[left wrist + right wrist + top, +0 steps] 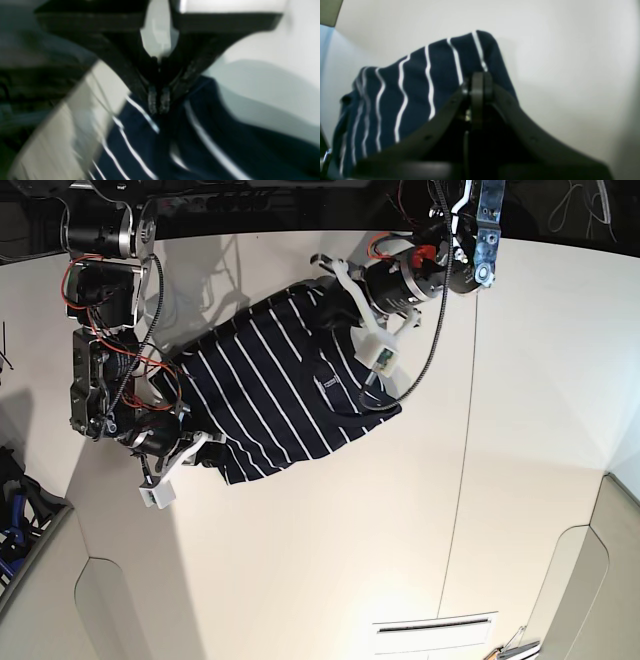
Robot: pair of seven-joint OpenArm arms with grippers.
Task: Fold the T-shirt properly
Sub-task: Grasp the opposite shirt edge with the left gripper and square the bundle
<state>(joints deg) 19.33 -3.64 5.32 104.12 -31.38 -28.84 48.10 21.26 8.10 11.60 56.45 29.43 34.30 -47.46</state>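
Note:
The T-shirt [280,390], dark navy with thin white stripes, is held partly lifted off the white table [330,540] with a small label [330,383] showing. At the shirt's far edge my left gripper [337,276] is shut on the cloth. The blurred left wrist view shows its fingertips [152,101] pressed together on striped T-shirt fabric [140,140]. My right gripper [207,443] is shut on the shirt's near left corner. Its closed jaws [480,81] pinch a raised fold of the T-shirt [420,82] in the right wrist view.
The table's left edge [60,520] runs close to the right arm, with dark and blue items [15,510] below it. A narrow seam [465,450] crosses the tabletop right of the shirt. A slot [435,627] sits near the front.

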